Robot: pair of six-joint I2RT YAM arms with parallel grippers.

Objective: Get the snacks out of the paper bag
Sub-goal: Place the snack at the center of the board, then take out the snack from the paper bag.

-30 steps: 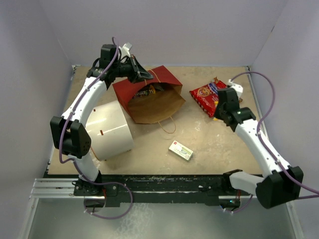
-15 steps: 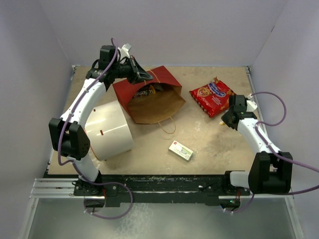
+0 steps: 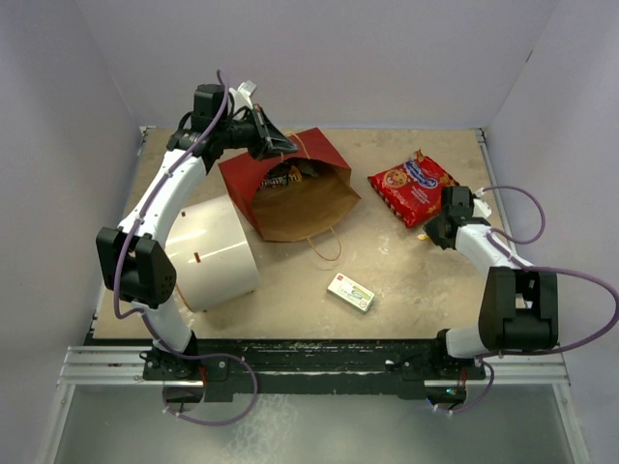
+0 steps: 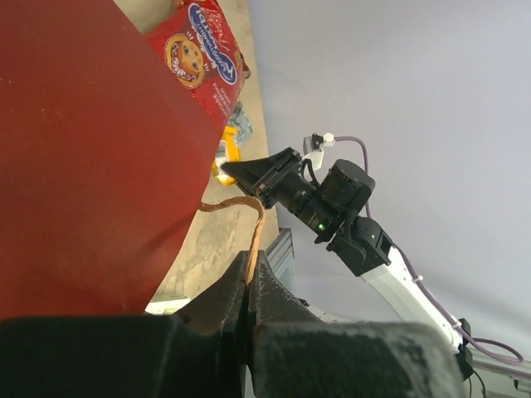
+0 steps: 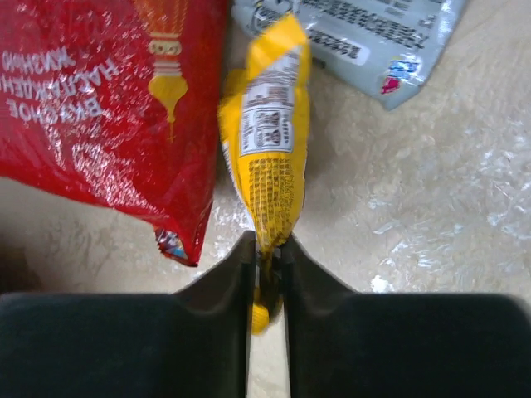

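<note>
- Nearest me, a small flat box (image 3: 350, 291) lies alone on the table (image 3: 416, 290), well apart from the snacks.
- To its left a big white cylinder (image 3: 218, 253) lies on its side, just beside the paper bag's near corner.
- On the right, the right gripper (image 3: 432, 232) sits low over the table, clenched on the end of a yellow packet (image 5: 267, 157). From above, the claw hides nearly all of that packet. Only the wrist view shows it properly, and its pinched tip is blurred there.
- Just beyond that claw a red cookie bag (image 3: 411, 186) lies flat on the table, outside the paper bag. In the wrist view the yellow packet overlaps its edge, but I cannot tell whether they touch.
- A pale blue wrapper (image 5: 373, 41) lies beside them, cut off by the top of the wrist view and hard to make out from above.
- Farther back, the paper bag (image 3: 290, 188) lies on its side with its brown inside showing, and a loose handle (image 3: 324, 244) trails on the table.
- Deep inside it sit more snacks (image 3: 285, 177), dark and yellow, too small to count.
- At the bag's far rim the left gripper (image 3: 280, 147) is clamped on the upper handle (image 4: 249, 224). The red wall covers the left of that wrist view and hides the inside.
</note>
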